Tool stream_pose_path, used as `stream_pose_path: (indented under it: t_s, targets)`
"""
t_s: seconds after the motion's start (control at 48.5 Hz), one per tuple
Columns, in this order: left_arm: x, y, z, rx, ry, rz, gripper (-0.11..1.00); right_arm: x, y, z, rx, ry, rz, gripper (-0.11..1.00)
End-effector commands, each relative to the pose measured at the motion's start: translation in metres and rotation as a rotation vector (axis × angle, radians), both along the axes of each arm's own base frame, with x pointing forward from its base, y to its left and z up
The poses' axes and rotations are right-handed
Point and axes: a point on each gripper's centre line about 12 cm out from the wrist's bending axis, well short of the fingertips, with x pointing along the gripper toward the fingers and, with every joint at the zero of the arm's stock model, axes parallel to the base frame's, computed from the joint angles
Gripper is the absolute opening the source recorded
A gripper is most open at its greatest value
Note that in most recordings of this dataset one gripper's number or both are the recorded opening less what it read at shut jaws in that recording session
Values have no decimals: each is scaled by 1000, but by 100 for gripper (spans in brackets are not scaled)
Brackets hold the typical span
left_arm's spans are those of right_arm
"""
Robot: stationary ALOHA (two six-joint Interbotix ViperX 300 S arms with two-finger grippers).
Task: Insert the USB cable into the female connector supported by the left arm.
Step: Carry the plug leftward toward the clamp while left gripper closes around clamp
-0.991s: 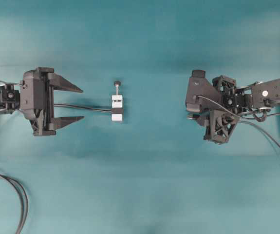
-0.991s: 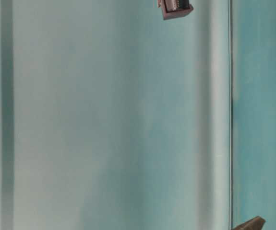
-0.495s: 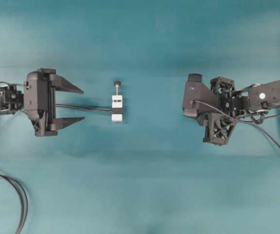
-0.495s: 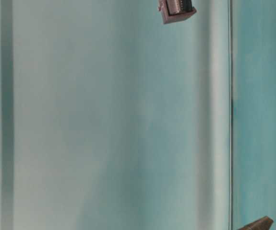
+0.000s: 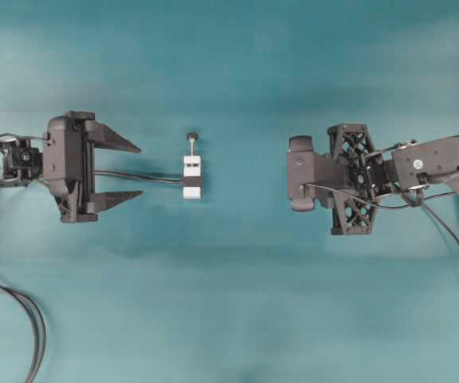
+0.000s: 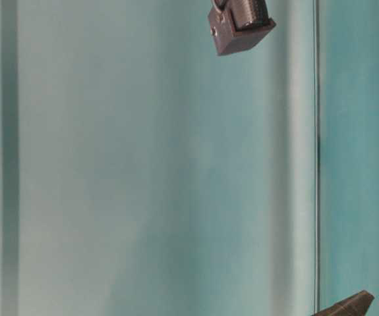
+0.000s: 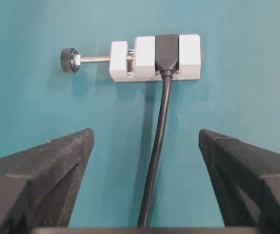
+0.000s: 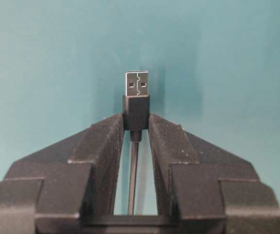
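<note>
Cable (image 8: pixel 136 109) of the USB kind is being held by its black plug between the two fingers of the right pincer (image 8: pixel 136 127), with the silvery metal tip sticking out past the fingertips and the thin lead running back between them. In the overhead view the right pincer (image 5: pixel 293 173) is being carried on the right side of the bench (image 5: pixel 229 303), facing left, well apart from the female connector (image 5: pixel 192 176).

That connector (image 7: pixel 166 56) is lying flat near the middle of the bench, its black socket being gripped in a white block whose thin screw and dark round knob (image 7: pixel 69 60) are sticking out to one side. Its own dark lead (image 5: pixel 133 175) is running back between the fingers of the left pincer (image 5: pixel 137 170), which is being kept wide open on the left arm (image 5: pixel 21 159), near the connector but not touching it.

Everything is being carried on a plain teal surface, creased faintly across its width. A loop of dark cable (image 5: pixel 29 319) is lying at the lower left edge. At table level, a teal backdrop is being shown, blurred.
</note>
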Motion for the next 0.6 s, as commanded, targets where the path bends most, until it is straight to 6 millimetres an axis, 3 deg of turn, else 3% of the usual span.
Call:
stream_pose_path:
  t_s: [0.0, 0.413, 0.578]
  targets:
    - [6, 2, 5, 9, -24, 1, 93, 8, -2, 11, -22, -29, 17, 21]
    - [26, 5, -16, -3, 20, 14, 93, 19, -11, 21, -82, -46, 46, 21]
    - [34, 6, -16, 4, -41, 17, 93, 23, -11, 24, -81, -56, 43, 21]
